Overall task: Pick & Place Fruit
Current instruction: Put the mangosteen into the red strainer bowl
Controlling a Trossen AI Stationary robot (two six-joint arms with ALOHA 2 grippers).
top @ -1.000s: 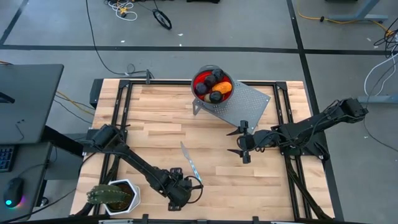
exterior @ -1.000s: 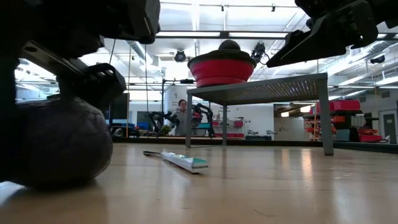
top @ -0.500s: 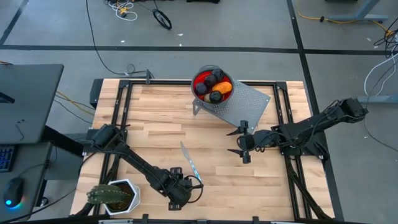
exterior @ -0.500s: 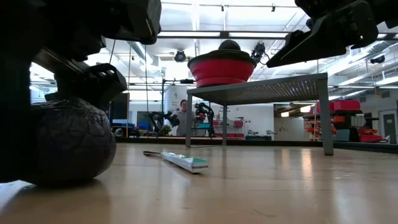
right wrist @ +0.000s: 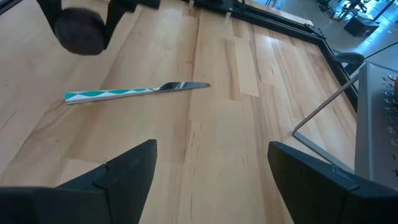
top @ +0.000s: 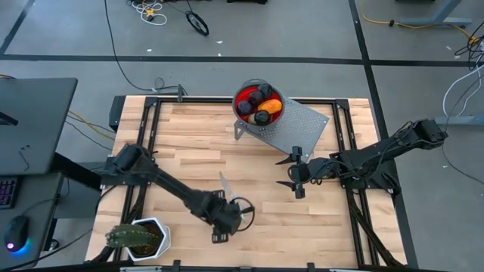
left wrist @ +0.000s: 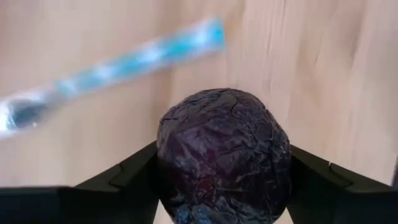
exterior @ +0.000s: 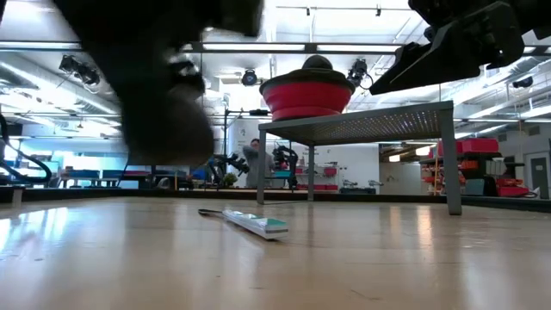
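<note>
Left gripper (left wrist: 221, 180) clamped on a dark purple fruit (left wrist: 222, 155) — raised above the table (top: 189, 143), near the knife (top: 231, 198), right gripper (top: 296, 174) spread apart — holding nothing.

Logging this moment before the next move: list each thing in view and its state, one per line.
Left claw: shut on the dark purple fruit, lifted off the table.
Right claw: open, empty, above the table.
Red bowl: filled with fruit, on the metal stand.
Knife: lying flat on the table.

A wrinkled, faintly glossy dark purple fruit (left wrist: 222, 155) hangs above the smooth pale wooden table (top: 189, 143).
</note>
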